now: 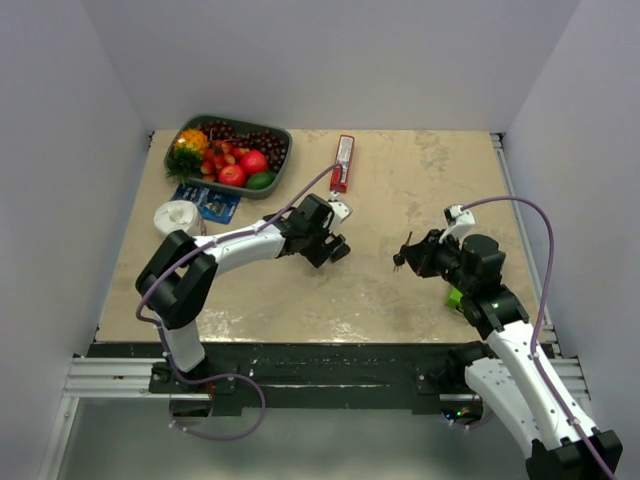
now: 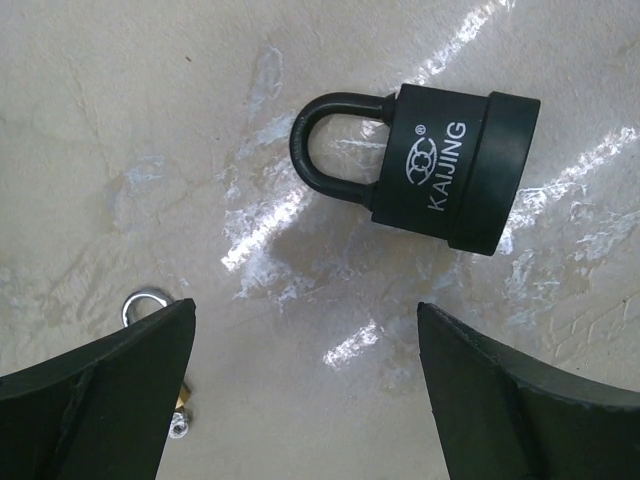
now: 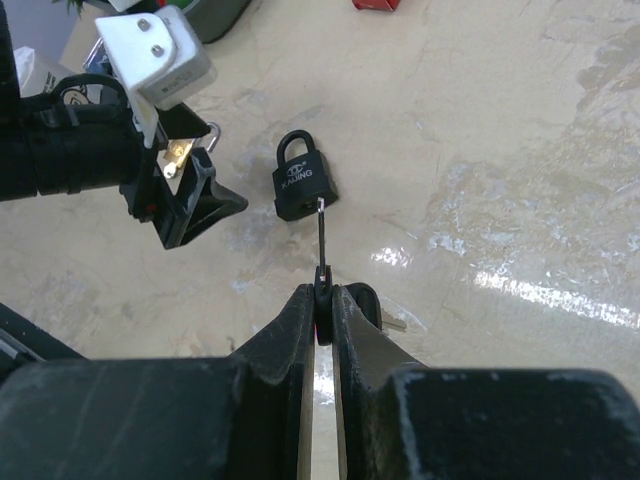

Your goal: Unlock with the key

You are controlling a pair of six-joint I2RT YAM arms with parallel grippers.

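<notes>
**Key pinched in right claw, aimed at padlock**

The key (image 3: 321, 270) has a black plastic head and a thin silver blade. More of the bunch, another black head and a bit of silver, peeks out just right of the fingers.

The right claw (image 3: 322, 292) is clamped narrow on the black head, and the blade sticks straight out ahead of the fingertips. From the wrist view the blade tip lines up with the base of the black padlock (image 2: 445, 175); I cannot tell whether they touch. The padlock lies flat on the table (image 1: 430, 190) with its shackle closed.

The left claw (image 2: 305, 320) is spread wide and holds nothing, with the padlock just ahead of its gap. A small brass lock (image 2: 148, 300) sits half hidden behind one finger.

The tabletop is glossy beige, mottled like marble, with white walls (image 1: 330, 60) on three sides. A fruit tray (image 1: 283, 150) sits at the far left.
</notes>
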